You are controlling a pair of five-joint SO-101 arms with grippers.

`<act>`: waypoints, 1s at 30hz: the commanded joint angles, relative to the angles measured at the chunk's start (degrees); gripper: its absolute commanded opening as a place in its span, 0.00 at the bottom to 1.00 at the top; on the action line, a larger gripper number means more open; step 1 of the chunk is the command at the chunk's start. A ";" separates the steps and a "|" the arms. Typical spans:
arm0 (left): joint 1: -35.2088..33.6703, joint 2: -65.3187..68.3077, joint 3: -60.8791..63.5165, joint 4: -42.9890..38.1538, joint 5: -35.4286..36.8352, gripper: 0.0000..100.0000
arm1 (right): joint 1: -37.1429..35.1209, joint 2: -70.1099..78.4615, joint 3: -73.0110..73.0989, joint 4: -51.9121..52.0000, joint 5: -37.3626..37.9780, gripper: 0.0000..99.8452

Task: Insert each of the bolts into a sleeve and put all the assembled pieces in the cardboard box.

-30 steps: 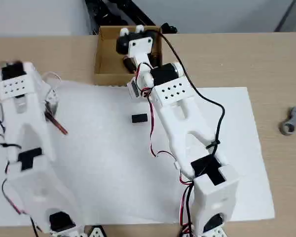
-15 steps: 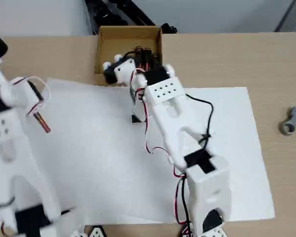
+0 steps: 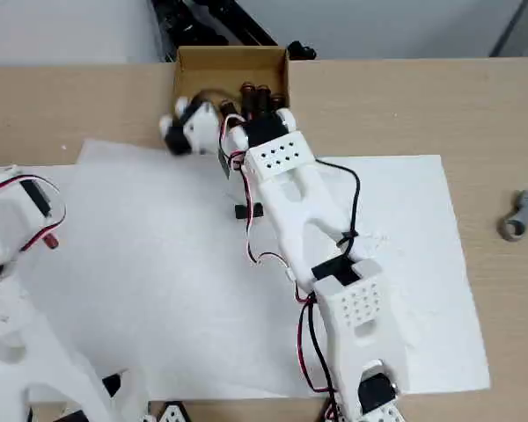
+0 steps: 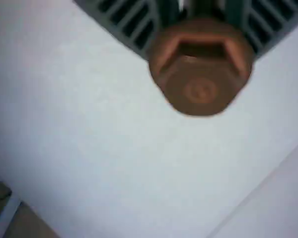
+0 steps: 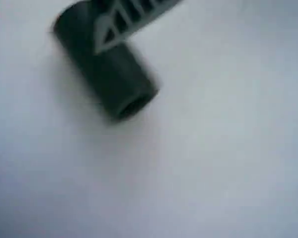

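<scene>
Sheet (image 3: 141, 264), white and matte, upper left corner askew; a broad stretch of it lies between the arms. Left pincer (image 4: 201, 17) pinches a brown hex-headed bolt (image 4: 201, 74), left of frame. Black tubular sleeve (image 3: 245, 211) lies mid-sheet, right arm partly over it. Right pincer (image 3: 183, 132) sits over the sheet by the black sleeve, upper centre; spread or pressed, cannot tell. Grey part (image 3: 519, 215) far right on the wooden table (image 3: 422, 105).

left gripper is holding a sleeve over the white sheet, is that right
Not quite. The left gripper is holding a brown bolt, not a sleeve. The left wrist view shows the bolt's hexagonal head between the gripper's ribbed fingers, over the white sheet.
</scene>
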 commanded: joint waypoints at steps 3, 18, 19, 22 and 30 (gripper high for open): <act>-0.35 -1.67 -0.31 -1.05 -0.18 0.00 | 0.92 -0.84 -2.55 4.09 8.09 0.23; -0.35 -1.76 -0.31 -1.05 -0.44 0.00 | 0.92 5.05 -2.81 2.77 18.99 0.23; -0.35 -1.76 -0.31 -1.05 -0.44 0.00 | 0.92 5.85 -2.81 2.24 18.99 0.23; -0.35 -1.85 -0.31 -1.05 -0.53 0.00 | 0.92 7.87 -2.81 0.22 18.99 0.23; -0.35 -1.85 1.01 -1.32 -0.53 0.00 | 0.48 11.38 -2.81 -2.07 18.99 0.23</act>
